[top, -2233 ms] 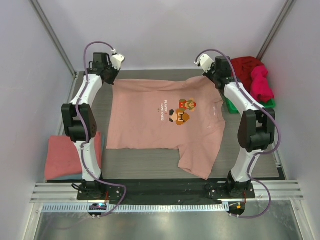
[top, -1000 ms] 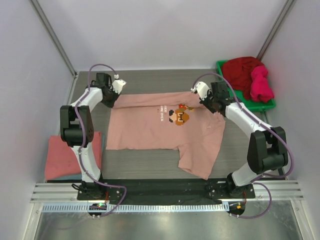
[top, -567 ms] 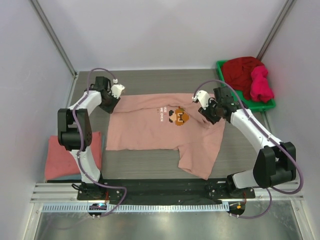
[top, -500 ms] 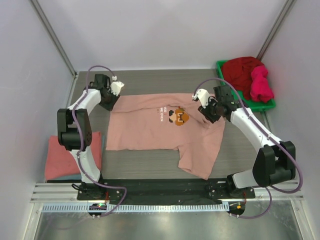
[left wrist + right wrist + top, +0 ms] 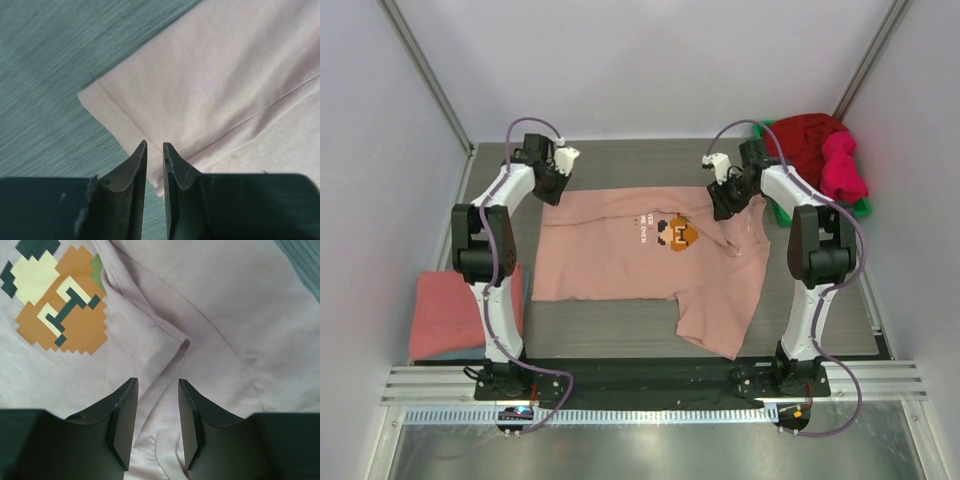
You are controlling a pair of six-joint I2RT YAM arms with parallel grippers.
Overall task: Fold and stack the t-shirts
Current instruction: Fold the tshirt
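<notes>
The pale pink t-shirt (image 5: 640,265) lies flat on the table with its far edge folded over toward me. Its orange-brown pixel graphic (image 5: 678,232) is partly covered by the fold. My left gripper (image 5: 551,190) hovers at the shirt's far-left folded corner (image 5: 215,90). Its jaws (image 5: 155,145) stand a narrow gap apart with nothing between them. My right gripper (image 5: 719,208) is open over wrinkled cloth (image 5: 225,315) beside the graphic (image 5: 60,310), and is empty (image 5: 157,381). A folded coral-red tee (image 5: 450,315) lies at the near left.
A green bin (image 5: 860,207) at the far right holds a dark red tee (image 5: 805,140) and a magenta tee (image 5: 842,165). The enclosure walls stand close on both sides. A metal rail runs along the near edge.
The shirt's far edge has been folded toward me. Both grippers have since drawn back toward the far side, and the right elbow has swung in beside the bin.
</notes>
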